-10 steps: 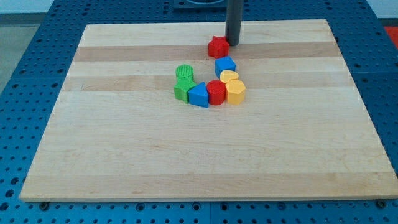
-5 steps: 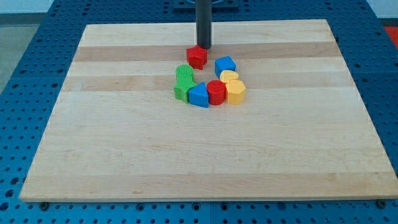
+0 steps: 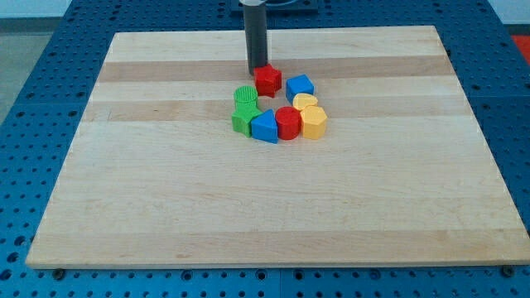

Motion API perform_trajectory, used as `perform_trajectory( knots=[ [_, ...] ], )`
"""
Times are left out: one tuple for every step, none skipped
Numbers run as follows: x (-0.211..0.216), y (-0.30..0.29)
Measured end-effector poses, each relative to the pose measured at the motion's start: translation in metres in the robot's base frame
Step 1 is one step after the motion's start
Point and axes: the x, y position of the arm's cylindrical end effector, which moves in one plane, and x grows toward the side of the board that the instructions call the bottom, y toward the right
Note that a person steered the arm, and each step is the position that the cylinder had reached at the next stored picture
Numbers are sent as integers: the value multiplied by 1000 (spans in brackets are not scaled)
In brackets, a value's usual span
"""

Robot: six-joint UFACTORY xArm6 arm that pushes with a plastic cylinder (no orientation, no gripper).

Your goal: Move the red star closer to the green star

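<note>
The red star (image 3: 267,80) lies on the wooden board (image 3: 166,199), at the top of a cluster of blocks. My tip (image 3: 257,71) stands right against the star's upper left side. Two green blocks sit just below and left of the star: a round ribbed one (image 3: 246,95) nearly touching it, and under that a green block (image 3: 241,120) that looks like the green star. The rod runs straight up out of the view's top.
A blue cube (image 3: 300,84) lies right of the red star. Below are a yellow heart (image 3: 305,101), a yellow block (image 3: 314,122), a red round block (image 3: 287,123) and a blue block (image 3: 265,127), packed in a row beside the lower green block.
My tip has moved left, from the red star's upper right to its upper left. The star has slid left and down, and now sits next to the upper green block.
</note>
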Motion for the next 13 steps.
perform_trajectory(
  knots=[
    [4, 14],
    [8, 18],
    [13, 18],
    [22, 18],
    [25, 18],
    [24, 18],
    [24, 21],
    [23, 26],
    [22, 38],
    [22, 46],
    [29, 46],
    [46, 39],
    [50, 33]
  ],
)
